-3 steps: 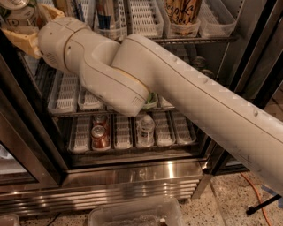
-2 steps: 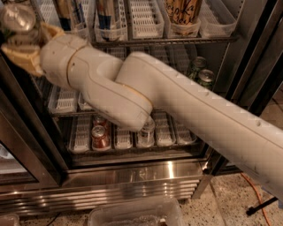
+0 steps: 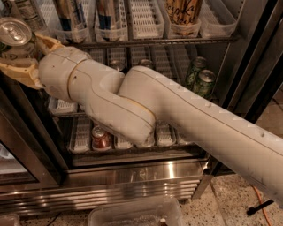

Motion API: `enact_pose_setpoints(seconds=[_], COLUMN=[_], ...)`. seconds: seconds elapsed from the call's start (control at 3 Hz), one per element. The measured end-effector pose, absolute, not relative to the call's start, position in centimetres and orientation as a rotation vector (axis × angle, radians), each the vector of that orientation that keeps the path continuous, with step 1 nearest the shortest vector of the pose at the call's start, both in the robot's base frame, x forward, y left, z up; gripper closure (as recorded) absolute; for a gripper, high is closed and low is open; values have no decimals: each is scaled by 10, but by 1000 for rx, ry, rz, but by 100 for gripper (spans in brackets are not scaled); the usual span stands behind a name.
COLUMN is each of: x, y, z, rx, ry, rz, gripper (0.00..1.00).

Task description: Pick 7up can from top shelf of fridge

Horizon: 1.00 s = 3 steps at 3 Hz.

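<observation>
Silver-lidded 7up can [image 3: 14,34] sits between the tan fingers [image 3: 21,73] of the gripper [image 3: 20,53] — clamped, axis near upright, one only. Right of the fingers: top shelf [image 3: 154,43] of the fridge [image 3: 132,176], four cans standing — lower right, two green cans [image 3: 204,84]; below the arm, one red can [image 3: 101,137].

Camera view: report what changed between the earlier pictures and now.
The pincer, shut on the 7up can, has carried it slightly lower at the picture's left edge, and the arm's elbow has sunk lower in front of the fridge. Unchanged: the grip on the can, the cans on the top shelf, the red can below.
</observation>
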State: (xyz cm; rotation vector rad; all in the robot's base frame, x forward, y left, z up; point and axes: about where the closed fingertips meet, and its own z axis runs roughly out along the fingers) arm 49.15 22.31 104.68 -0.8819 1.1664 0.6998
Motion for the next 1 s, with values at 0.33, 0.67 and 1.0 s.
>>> enact_pose_setpoints(seconds=[0.33, 0.67, 1.0], x=[478, 472, 465], y=[220, 209, 192], z=[1039, 1034, 1028], rx=[-883, -873, -865], ry=[1157, 1154, 1167], rz=[728, 742, 755], gripper=[100, 100, 100])
